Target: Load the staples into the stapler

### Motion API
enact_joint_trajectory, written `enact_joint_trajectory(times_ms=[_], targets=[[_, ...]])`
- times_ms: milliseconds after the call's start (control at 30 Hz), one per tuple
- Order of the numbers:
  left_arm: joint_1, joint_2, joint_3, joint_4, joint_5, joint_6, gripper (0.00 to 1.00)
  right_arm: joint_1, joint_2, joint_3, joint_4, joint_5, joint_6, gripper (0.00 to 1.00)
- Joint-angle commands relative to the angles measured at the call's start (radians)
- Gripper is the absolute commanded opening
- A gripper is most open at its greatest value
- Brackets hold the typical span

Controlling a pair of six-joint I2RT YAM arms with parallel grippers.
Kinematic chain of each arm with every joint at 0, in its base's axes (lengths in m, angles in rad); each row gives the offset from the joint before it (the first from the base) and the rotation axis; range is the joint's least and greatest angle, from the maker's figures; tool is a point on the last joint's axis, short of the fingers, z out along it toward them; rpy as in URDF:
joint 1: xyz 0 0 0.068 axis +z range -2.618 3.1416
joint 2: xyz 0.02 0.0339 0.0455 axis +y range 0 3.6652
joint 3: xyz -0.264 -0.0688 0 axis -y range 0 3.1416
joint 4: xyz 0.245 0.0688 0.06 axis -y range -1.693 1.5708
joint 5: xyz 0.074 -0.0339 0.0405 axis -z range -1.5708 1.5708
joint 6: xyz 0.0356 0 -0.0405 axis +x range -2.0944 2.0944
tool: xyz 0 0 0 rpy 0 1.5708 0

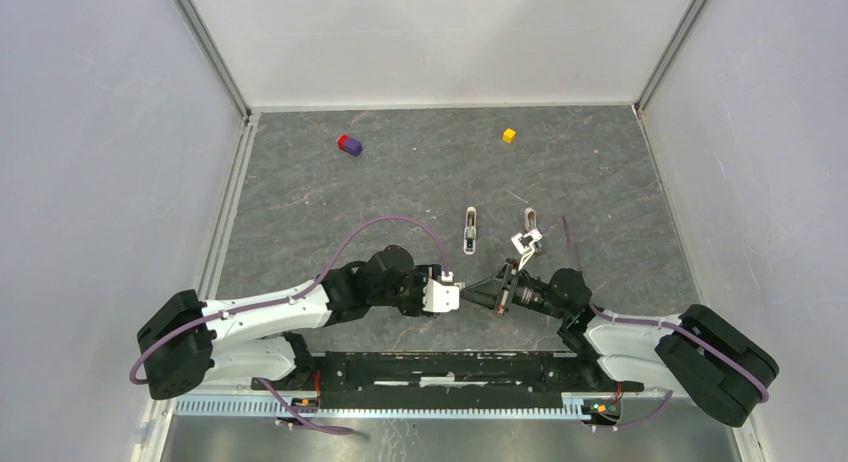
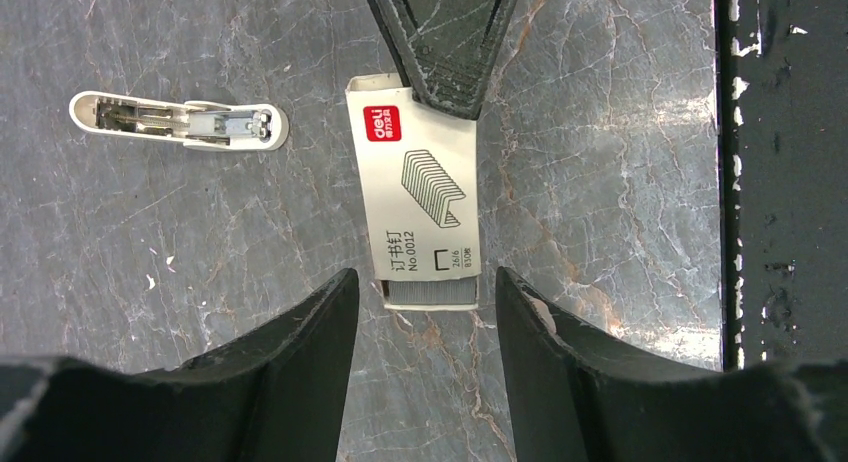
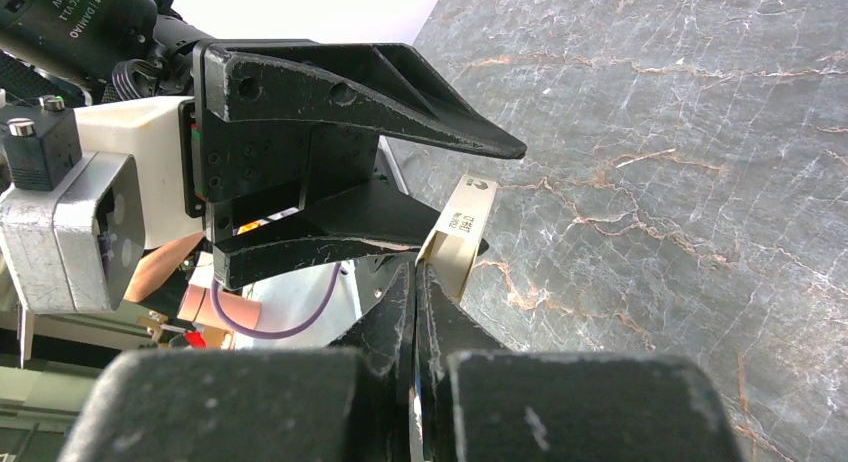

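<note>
Inspector: How are the claws found?
Recorder: The left claw (image 2: pixel 425 287) is spread wide, and the near end of the staple box (image 2: pixel 420 182) is flanked by its fingers without contact. The far end of the box is pinched by the right claw (image 2: pixel 445 82), which is closed upon it.
Inspector: And the stapler?
Recorder: The stapler (image 2: pixel 180 120) is laid open on the counter (image 2: pixel 600 182), apart from the box, with its grey metal exposed.

The staple box (image 2: pixel 420 182) is matt off-white card (printing flat, not glossy). The stapler (image 2: pixel 180 122) is smooth white plastic around grey metal. The table (image 2: pixel 620 182) looks like marbled grey stone, faintly sheened. The left gripper (image 2: pixel 422 302) is scuffed matt black.
</note>
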Motion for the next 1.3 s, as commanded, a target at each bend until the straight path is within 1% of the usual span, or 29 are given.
enact_joint_trajectory(times_ms=[0, 633, 900, 1133, 1267], targets=[[0.003, 0.0, 0.04, 0.034, 0.033, 0.034, 0.59, 0.005, 0.007, -0.098, 0.06, 0.006, 0.009, 0.0], [0.002, -0.005, 0.048, 0.018, 0.011, 0.023, 0.46, 0.007, 0.027, -0.102, 0.078, 0.005, 0.016, 0.0], [0.002, -0.005, 0.048, -0.006, -0.016, 0.017, 0.43, 0.006, 0.02, -0.109, 0.074, 0.01, 0.019, 0.0], [0.003, -0.015, 0.031, -0.003, -0.043, 0.007, 0.4, 0.003, -0.017, -0.104, 0.007, 0.032, -0.002, 0.0], [0.002, -0.009, 0.026, -0.006, -0.067, 0.008, 0.4, -0.028, -0.034, -0.119, -0.004, 0.017, -0.003, 0.0]])
